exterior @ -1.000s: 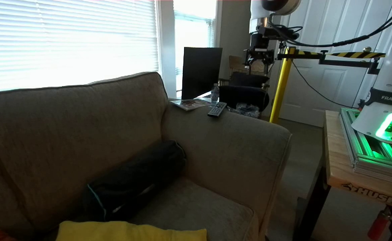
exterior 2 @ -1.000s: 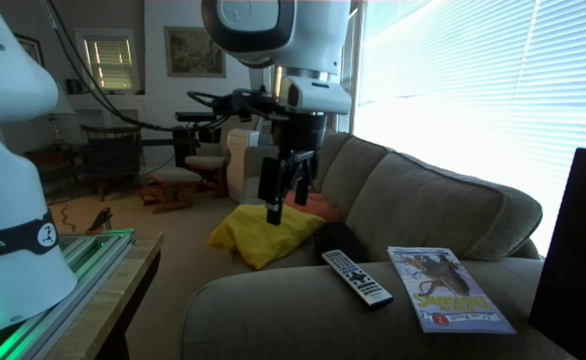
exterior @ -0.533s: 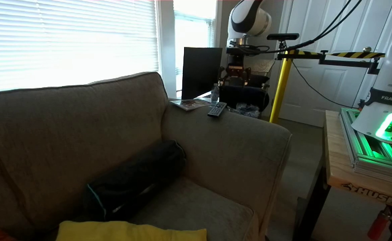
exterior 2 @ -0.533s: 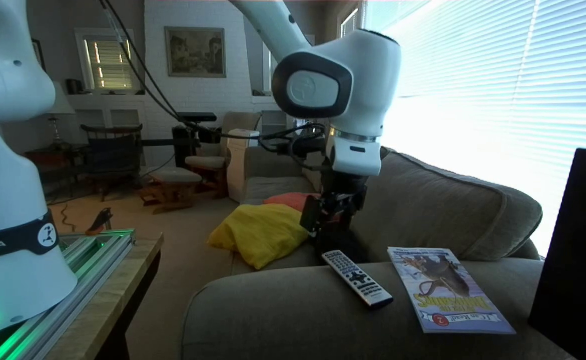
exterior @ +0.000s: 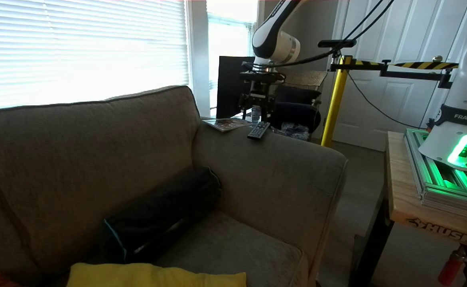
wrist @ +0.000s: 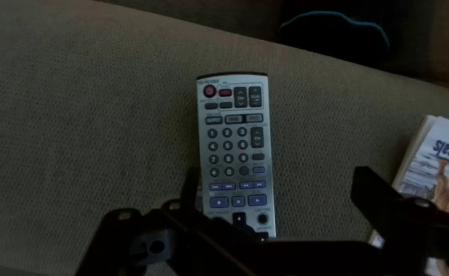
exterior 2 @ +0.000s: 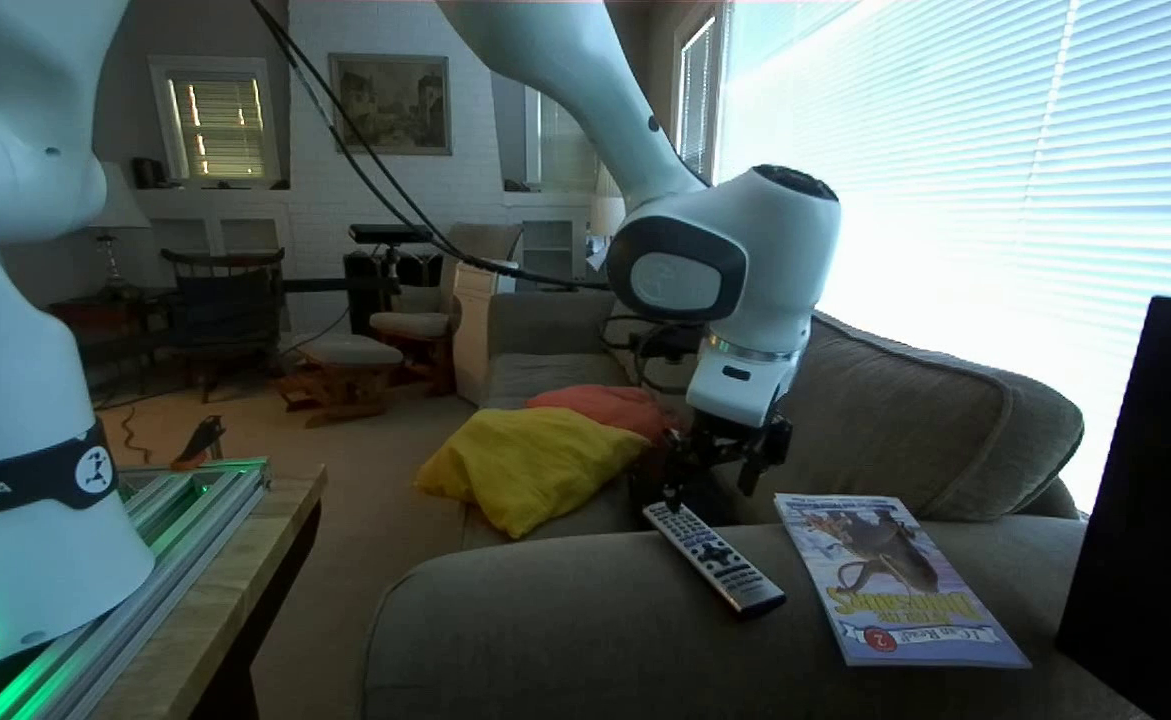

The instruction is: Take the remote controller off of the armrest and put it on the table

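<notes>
The remote controller (wrist: pixel 236 153), silver-faced with dark buttons, lies on the olive-tan armrest (wrist: pixel 113 96). In both exterior views the remote (exterior: pixel 259 130) (exterior 2: pixel 715 560) rests on the top of the armrest (exterior: pixel 273 171) (exterior 2: pixel 545 630). My gripper (wrist: pixel 277 176) is open and empty above the remote. In the wrist view one finger is by the remote's left edge and the other is well to its right, over cloth. The gripper also shows in both exterior views (exterior: pixel 255 115) (exterior 2: pixel 711 492). The dark table cannot be made out for certain.
A picture book (exterior 2: pixel 895 585) lies on the armrest beside the remote. A black upright panel (exterior 2: pixel 1135 520) and a water bottle (exterior: pixel 256 113) are near the armrest. A black bag (exterior: pixel 165 211) and a yellow pillow (exterior 2: pixel 535 465) are on the seat. The backrest (exterior 2: pixel 895 410) stands close to the arm.
My arm has moved down and over to the armrest, bringing the open gripper above the remote. In an exterior view it has moved left and down. The remote and book have not moved.
</notes>
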`<act>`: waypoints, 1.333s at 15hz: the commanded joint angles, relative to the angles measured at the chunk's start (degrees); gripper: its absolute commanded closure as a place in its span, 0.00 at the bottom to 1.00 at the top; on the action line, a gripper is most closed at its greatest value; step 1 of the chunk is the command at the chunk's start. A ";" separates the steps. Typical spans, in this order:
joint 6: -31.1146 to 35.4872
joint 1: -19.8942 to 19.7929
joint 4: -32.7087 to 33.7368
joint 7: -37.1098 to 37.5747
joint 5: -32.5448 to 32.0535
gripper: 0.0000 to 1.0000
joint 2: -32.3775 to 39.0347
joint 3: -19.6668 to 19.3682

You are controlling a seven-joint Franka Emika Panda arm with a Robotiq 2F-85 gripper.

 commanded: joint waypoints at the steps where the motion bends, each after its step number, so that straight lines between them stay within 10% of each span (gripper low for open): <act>1: 1.60 -0.88 4.03 6.42 4.20 0.00 4.64 -0.26; 14: -10.56 -2.13 4.52 3.31 -1.96 0.00 5.94 -2.23; 15: -10.82 -2.11 4.63 2.81 -2.04 0.25 6.15 -2.25; 20: -11.85 -1.96 5.97 1.25 -2.74 0.46 7.89 -2.46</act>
